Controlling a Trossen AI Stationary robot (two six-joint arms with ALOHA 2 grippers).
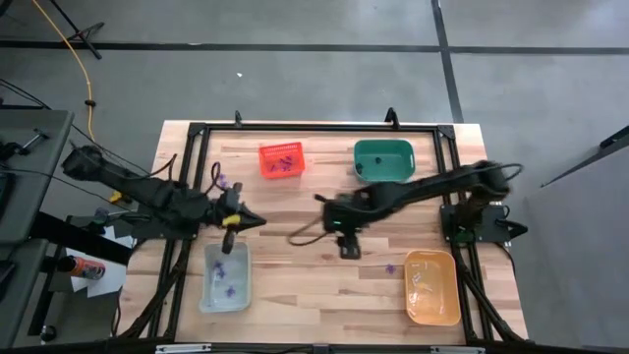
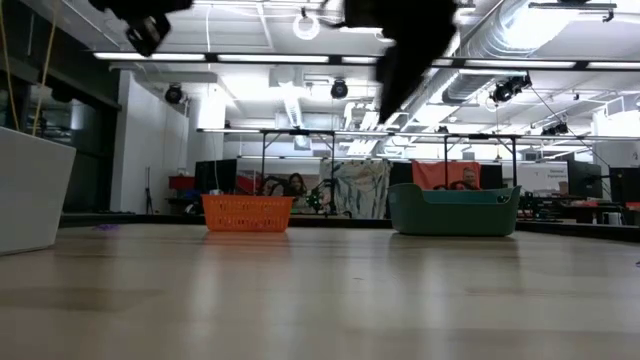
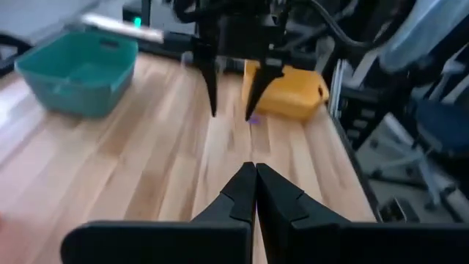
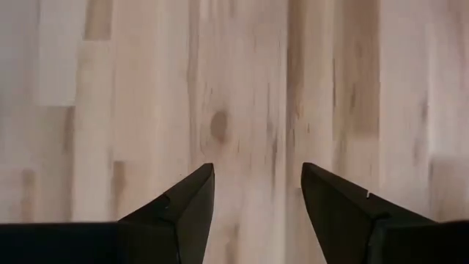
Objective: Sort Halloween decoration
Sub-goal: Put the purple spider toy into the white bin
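Overhead, bright ceiling lights above pale wooden table (image 1: pixel 314 285); left gripper (image 1: pixel 257 220) clenched empty, right gripper (image 1: pixel 350 252) spread, empty.

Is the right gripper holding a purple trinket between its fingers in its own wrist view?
No: the right gripper is open, with only bare wooden table between its fingers.
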